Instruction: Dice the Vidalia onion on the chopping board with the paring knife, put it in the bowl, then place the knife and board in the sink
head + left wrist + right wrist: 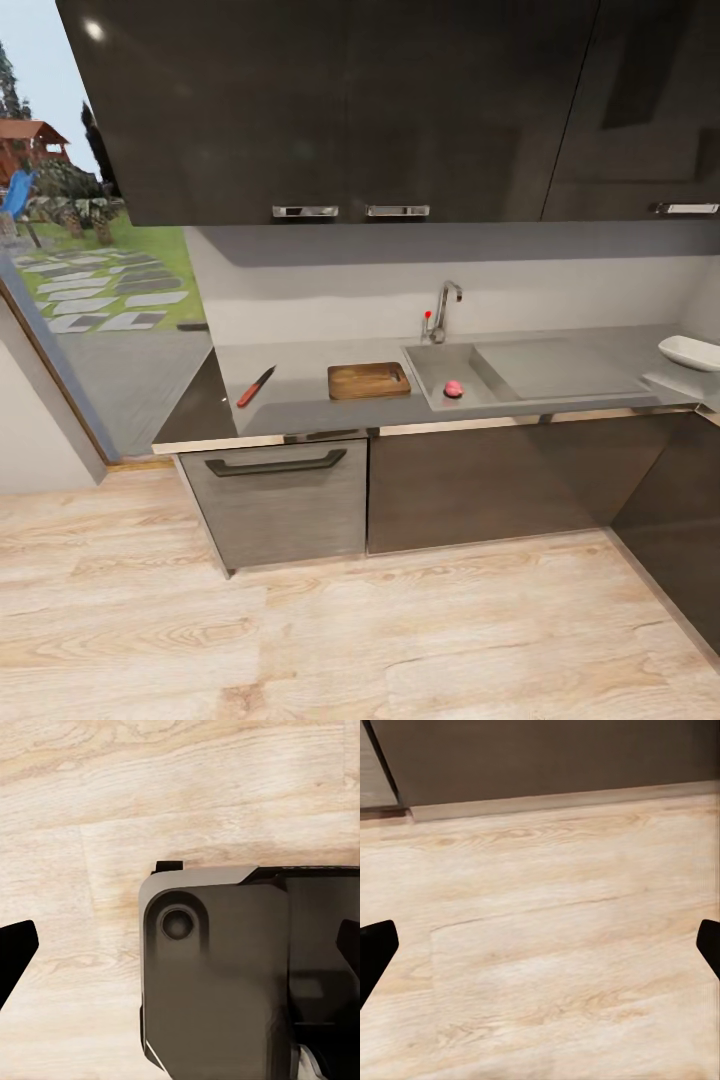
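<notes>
Nothing of the task looks done yet. The Vidalia onion lies in the sink, the chopping board sits bare on the countertop just beside it, the paring knife further left, the bowl far right. Both wrist views face wood floor: left gripper and right gripper spread wide, holding nothing (all 4 steps remain).

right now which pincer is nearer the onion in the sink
Right, probably. The onion sits right of centre in the head view. Both are well off it: right pincer over floor facing the lower cabinets, left pincer by the robot's own body.
</notes>
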